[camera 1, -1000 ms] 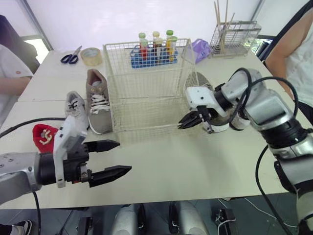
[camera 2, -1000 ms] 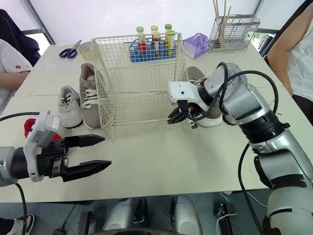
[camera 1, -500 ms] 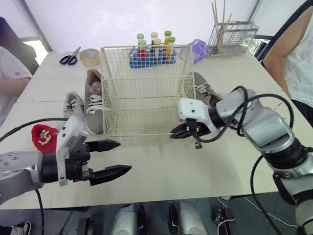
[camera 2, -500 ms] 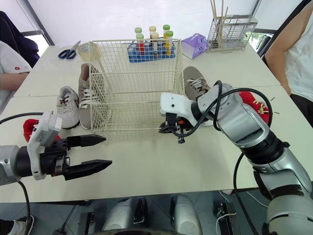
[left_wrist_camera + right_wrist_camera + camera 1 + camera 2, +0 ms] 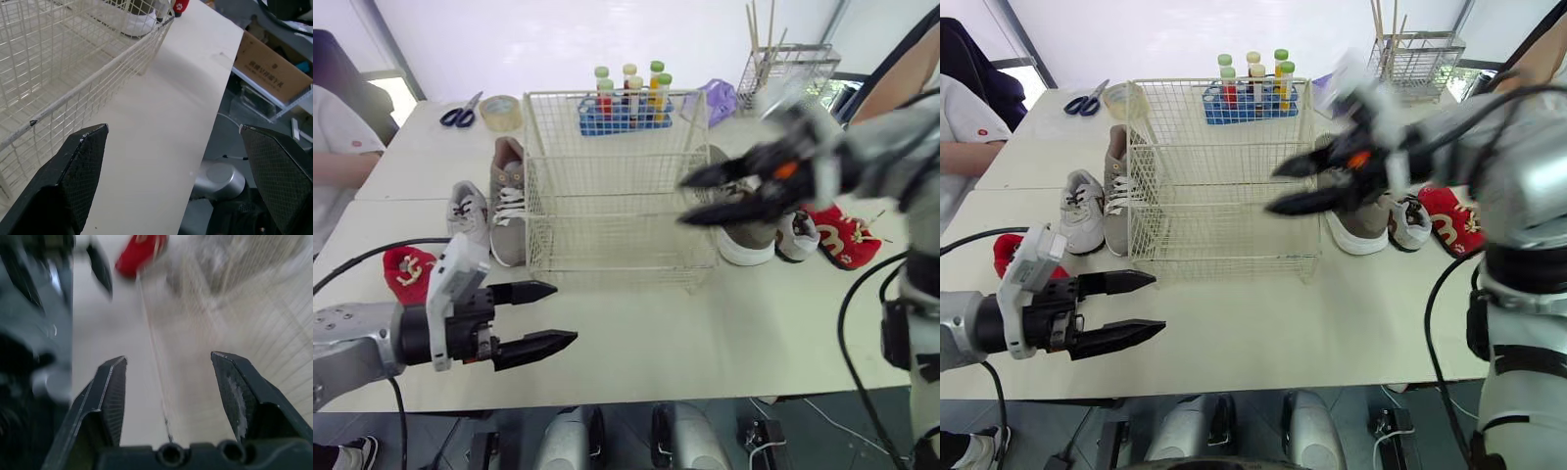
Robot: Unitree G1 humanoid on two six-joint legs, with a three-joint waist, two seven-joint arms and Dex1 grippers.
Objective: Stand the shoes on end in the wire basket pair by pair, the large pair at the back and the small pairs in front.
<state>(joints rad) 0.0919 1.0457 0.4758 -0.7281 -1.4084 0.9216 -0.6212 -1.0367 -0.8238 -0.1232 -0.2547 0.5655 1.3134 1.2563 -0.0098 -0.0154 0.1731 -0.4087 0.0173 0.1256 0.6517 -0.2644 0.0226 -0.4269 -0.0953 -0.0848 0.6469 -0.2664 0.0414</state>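
Table (image 5: 705, 333) bears wire basket (image 5: 617, 196), behind spread left fingers (image 5: 533, 345), beside spread right fingers (image 5: 720, 176).

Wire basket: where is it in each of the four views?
Left eye: wire basket centre, on the table.
Right eye: wire basket centre, slightly left.
Left wrist: wire basket ahead, rim along the table.
Right wrist: wire basket ahead, beside the table.
Shared landmark: the tan table at its front rim.

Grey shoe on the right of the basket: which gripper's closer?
Right. The right gripper hangs open at the wire basket's right side, close by the grey shoe. The left gripper is open off the basket's front left corner, across the basket from it.
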